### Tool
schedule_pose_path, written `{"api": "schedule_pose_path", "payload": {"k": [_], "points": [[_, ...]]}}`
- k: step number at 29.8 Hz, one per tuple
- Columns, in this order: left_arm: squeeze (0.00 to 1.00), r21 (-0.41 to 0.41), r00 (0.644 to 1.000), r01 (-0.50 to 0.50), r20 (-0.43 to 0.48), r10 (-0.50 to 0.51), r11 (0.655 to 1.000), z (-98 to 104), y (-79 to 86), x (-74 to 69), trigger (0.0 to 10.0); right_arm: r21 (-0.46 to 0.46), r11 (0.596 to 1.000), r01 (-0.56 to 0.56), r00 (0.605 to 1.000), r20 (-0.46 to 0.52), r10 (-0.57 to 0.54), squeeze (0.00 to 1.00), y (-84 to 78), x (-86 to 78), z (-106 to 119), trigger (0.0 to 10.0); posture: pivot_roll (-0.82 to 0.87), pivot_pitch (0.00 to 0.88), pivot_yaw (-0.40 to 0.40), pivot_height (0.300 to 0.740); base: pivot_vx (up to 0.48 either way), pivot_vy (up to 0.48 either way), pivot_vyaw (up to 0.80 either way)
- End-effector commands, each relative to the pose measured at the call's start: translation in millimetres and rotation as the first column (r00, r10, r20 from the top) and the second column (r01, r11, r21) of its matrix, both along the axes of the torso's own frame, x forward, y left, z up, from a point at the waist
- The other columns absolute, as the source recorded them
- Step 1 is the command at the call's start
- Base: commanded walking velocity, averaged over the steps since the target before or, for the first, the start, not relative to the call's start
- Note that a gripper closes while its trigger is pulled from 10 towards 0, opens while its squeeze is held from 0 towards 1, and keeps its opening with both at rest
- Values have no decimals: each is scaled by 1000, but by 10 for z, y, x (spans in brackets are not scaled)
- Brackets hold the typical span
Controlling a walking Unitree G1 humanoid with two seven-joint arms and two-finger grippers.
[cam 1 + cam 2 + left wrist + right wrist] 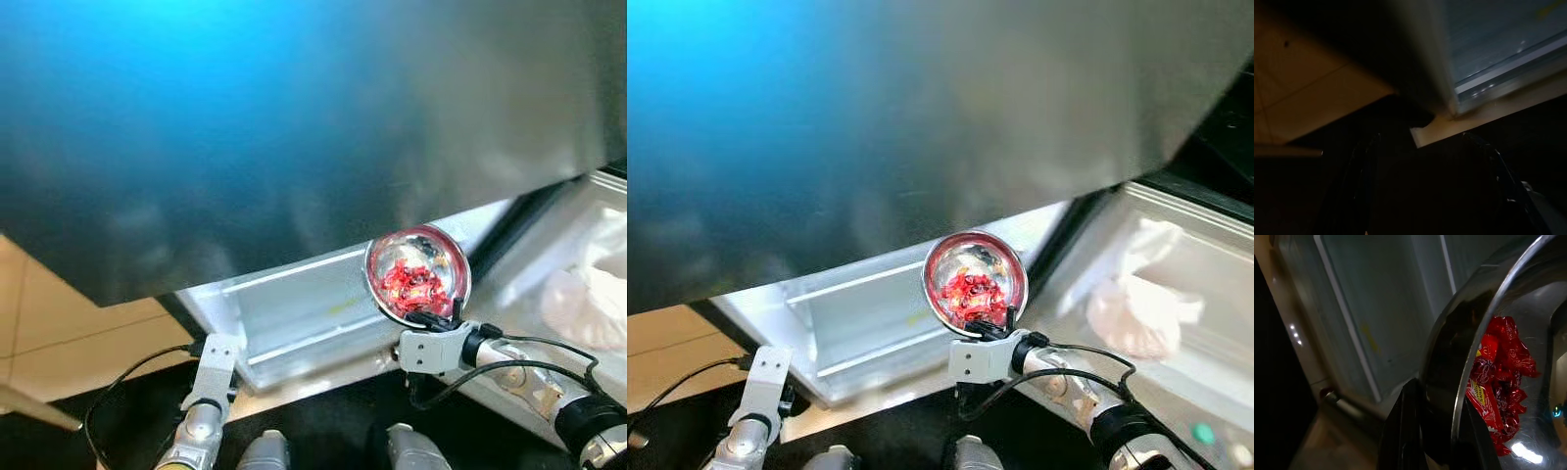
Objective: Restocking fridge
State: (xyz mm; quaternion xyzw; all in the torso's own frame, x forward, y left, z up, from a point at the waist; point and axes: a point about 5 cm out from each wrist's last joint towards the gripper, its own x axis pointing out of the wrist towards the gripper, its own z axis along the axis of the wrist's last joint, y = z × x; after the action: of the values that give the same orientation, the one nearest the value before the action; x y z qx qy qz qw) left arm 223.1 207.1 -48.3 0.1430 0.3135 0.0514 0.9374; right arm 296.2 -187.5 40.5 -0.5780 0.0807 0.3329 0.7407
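The right gripper (431, 318) pinches the shiny bowl (417, 272) of red candy (411, 282), not yet in the fridge (294, 313) beyond its fingers.

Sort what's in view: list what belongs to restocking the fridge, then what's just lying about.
Job in hand:
- steel bowl of red wrappers, clamped at its rim by the right gripper
- open fridge door with its shelf
- fridge drawer

Lying about:
- white bag in the open door
- left gripper, idle by the door's lower edge
- tiled floor
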Motion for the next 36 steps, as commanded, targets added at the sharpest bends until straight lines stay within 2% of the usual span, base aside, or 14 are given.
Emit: {"api": "schedule_pose_path", "payload": {"k": [1, 18, 28, 36], "points": [[0, 7, 999, -4, -50, 5, 1000, -73, 30, -106, 10000, 8, 1000, 10, 1000, 14, -11, 0, -4, 14, 14, 10000, -39, 170, -30, 740, 0, 0, 794], [0, 6, 999, 10, -54, -10, 1000, -76, 17, -106, 10000, -2, 999, 36, 999, 15, -36, 0, -55, 13, 1, 10000, -41, 171, -26, 740, 0, 0, 760], [0, 5, 998, 13, -59, -13, 1000, -81, 19, -110, 10000, -16, 999, 52, 998, 17, -52, 0, -86, 23, -6, 10000, -41, 167, -24, 740, 0, 0, 508], [0, 2, 998, 17, -65, -17, 1000, -87, 16, -115, 10000, 5, 997, 80, 997, -10, -80, 0, -105, 10, -31, 10000, -41, 164, -24, 740, 0, 0, 0]]}}
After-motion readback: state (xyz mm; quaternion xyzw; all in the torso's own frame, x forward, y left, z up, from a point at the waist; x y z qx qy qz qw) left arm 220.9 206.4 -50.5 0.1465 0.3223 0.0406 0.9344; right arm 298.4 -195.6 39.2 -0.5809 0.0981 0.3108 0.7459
